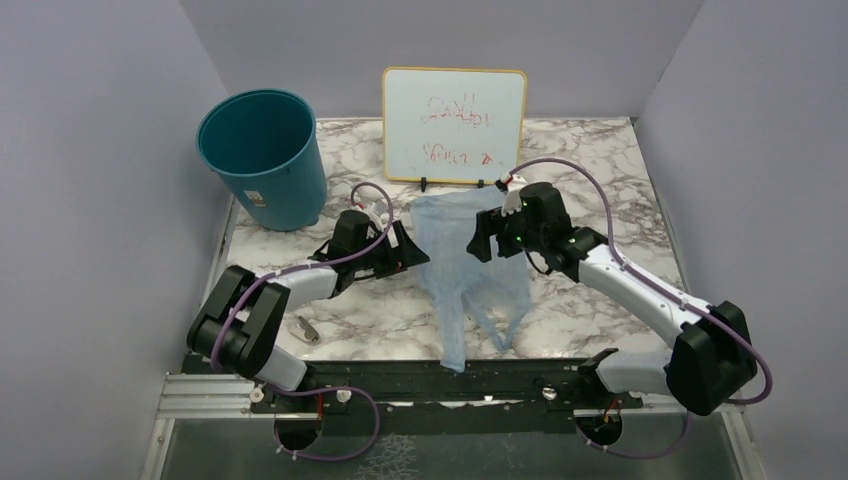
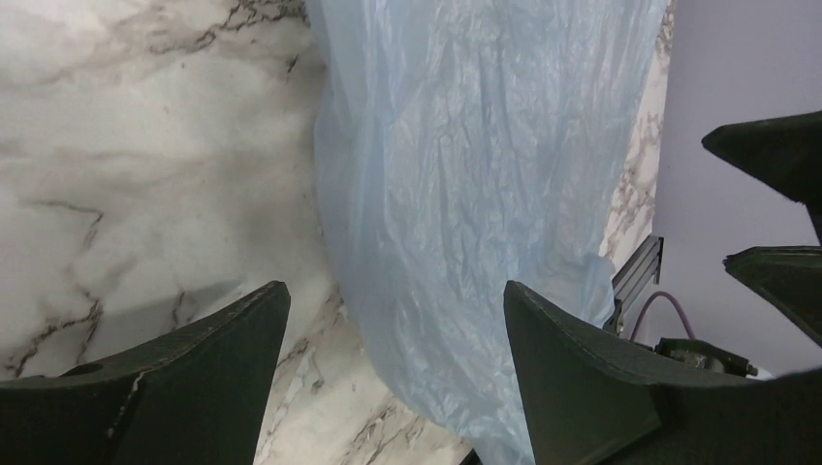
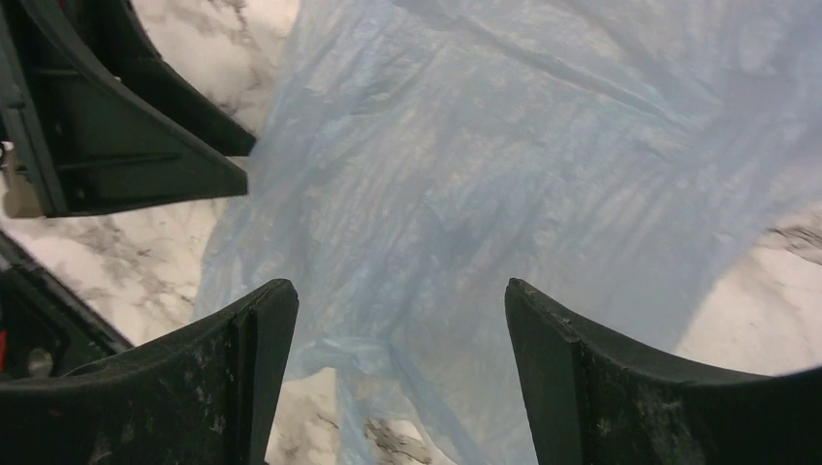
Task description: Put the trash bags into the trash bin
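The bag [image 1: 465, 270] lies flat in the middle of the desk, its long axis running from the far edge, just in front of the whiteboard [image 1: 454, 125], toward the near edge, where its narrow tail reaches the rail. The left claw [image 1: 412, 252] sits at the bag's left edge and the right claw [image 1: 484, 238] over its right side — both about equally near, facing each other across the plastic. In the wrist views each claw stands wide with nothing between its fingers: the left claw [image 2: 395, 349] frames the bag's left fringe, the right claw [image 3: 399, 354] frames crinkled film directly below. The bin [image 1: 264, 157] stands upright in the far-left corner, well apart from the bag and on the left arm's side — so the carry looks likelier to go leftward and away from the bases.
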`<state>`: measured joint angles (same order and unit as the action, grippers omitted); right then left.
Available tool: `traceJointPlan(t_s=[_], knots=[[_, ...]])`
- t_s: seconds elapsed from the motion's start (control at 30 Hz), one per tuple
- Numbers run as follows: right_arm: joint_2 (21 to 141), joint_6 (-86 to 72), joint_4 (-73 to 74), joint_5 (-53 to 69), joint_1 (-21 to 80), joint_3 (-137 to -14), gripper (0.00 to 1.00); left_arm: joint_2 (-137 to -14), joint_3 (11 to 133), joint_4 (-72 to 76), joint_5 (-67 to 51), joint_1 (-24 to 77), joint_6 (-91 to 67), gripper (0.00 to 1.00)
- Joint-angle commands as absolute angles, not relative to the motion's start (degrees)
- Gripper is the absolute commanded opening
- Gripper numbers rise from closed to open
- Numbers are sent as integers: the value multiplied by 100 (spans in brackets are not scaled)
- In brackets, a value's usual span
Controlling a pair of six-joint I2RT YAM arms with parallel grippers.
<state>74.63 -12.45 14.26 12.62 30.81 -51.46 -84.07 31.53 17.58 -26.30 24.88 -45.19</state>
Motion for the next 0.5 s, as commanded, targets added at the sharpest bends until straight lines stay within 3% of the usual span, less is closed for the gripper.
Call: traceJointPlan(t_s=[0.0,0.13,0.47], knots=[[6965,-1598,1364,-48,3111,-4791,87,-8595,3476,2134,-2470,2522,-4580,82],[6597,-1719,1176,-100,3116,-4573,100,-8723,3544,2136,-2434,2522,-4556,82],[6698,-1574,1616,714,3111,-4629,100,-9027,3567,2250,-2269,2634,-4598,68]])
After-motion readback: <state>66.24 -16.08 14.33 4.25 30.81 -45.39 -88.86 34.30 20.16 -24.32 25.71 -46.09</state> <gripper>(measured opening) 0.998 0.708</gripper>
